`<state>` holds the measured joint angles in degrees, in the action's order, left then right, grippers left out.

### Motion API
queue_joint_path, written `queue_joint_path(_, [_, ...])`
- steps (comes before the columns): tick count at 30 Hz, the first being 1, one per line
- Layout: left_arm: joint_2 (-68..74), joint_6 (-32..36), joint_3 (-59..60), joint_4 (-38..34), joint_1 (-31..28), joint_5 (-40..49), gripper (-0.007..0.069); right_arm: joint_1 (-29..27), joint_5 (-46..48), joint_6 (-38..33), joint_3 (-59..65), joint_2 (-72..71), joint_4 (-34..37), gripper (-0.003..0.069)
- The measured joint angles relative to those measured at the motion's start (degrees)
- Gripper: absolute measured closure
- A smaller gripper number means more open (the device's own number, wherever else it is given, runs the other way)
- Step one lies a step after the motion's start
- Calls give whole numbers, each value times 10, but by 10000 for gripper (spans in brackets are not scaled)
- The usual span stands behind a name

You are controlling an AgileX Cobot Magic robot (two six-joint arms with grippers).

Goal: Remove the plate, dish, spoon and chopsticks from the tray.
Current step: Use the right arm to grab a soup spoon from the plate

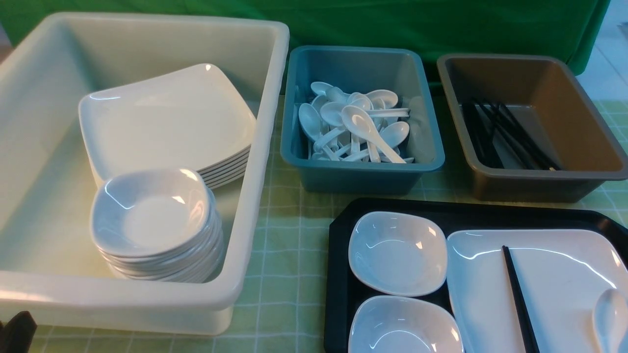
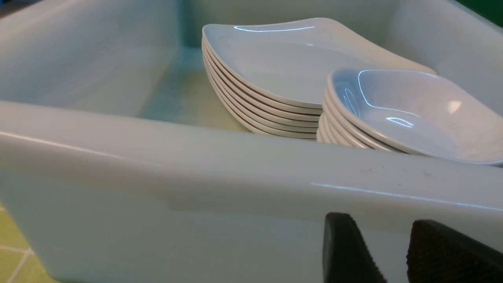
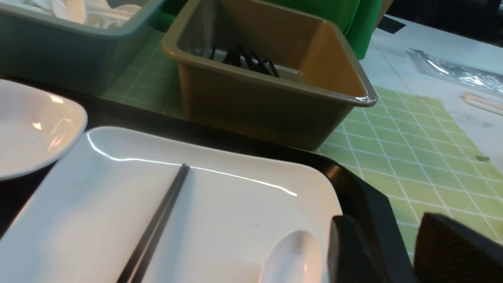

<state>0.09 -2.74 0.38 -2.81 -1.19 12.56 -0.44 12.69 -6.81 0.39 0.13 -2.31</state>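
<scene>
The black tray (image 1: 338, 264) lies at the front right. On it rests the large white plate (image 1: 549, 274), with black chopsticks (image 1: 517, 299) lying across it and a white spoon (image 1: 611, 314) at its right edge. Two small white dishes, one (image 1: 397, 252) behind the other (image 1: 405, 326), sit on the tray's left side. My right gripper (image 3: 389, 218) hangs open and empty over the tray's rim (image 3: 361, 188), well above the spoon's height. My left gripper (image 2: 382, 220) is open and empty, facing the outside of the white tub's near wall (image 2: 196, 165).
A big white tub (image 1: 265, 147) at the left holds stacked plates (image 1: 167, 117) and stacked bowls (image 1: 152, 211). At the back, a teal tub (image 1: 363, 169) holds several spoons and a brown tub (image 1: 539, 189) holds black chopsticks. A green checked cloth covers the table.
</scene>
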Motion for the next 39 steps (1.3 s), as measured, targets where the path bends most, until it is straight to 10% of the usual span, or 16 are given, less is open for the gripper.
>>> queue_joint_path(16, [0,0,0,0,0,0,400,0,0,11,0,0,5,416])
queue_joint_path(27, [0,-1,0,0,0,0,400,0,-5,398,0,0,178,416])
queue_joint_path(39, [0,-1,0,2,0,0,400,9,-13,314,-159,32,150,622])
